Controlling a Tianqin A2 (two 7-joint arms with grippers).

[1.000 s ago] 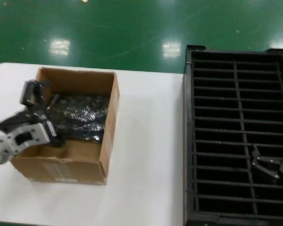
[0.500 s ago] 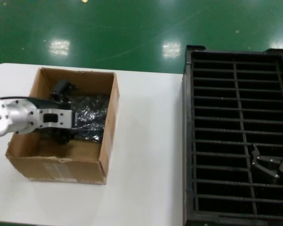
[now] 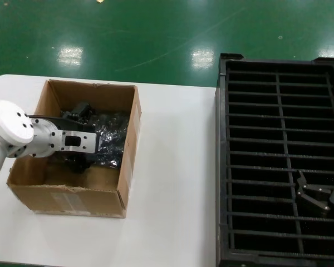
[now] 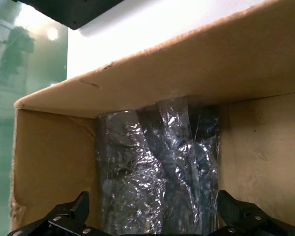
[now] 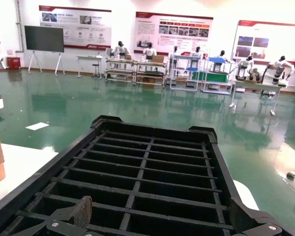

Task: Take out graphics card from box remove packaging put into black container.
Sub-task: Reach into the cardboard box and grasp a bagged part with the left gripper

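Brown corrugated cardboard forms the box [image 3: 72, 194], which sits on the left part of the white table [image 3: 172, 183]. Its top is open, and the left gripper [image 3: 78, 136] reaches down inside it from the robot's left. In the left wrist view the two black fingertips [image 4: 69, 219] stand spread apart, one on either side of the packaging [image 4: 160, 172], so the tool is released and clasps nothing. That packaging is a crinkly, shiny dark bag lying on the floor of the box, its far end up against the box wall nearest the middle of the table. What the bag holds cannot be made out through the plastic, so the graphics card itself is not seen.

Bare table separates the box from the black container [image 3: 225, 167], a ribbed tray with a central divider standing at the table's right edge. The right gripper [image 3: 317, 200] hangs over the near right part of that tray, its fingers spread wide in the right wrist view [image 5: 64, 221] and gripping nothing.
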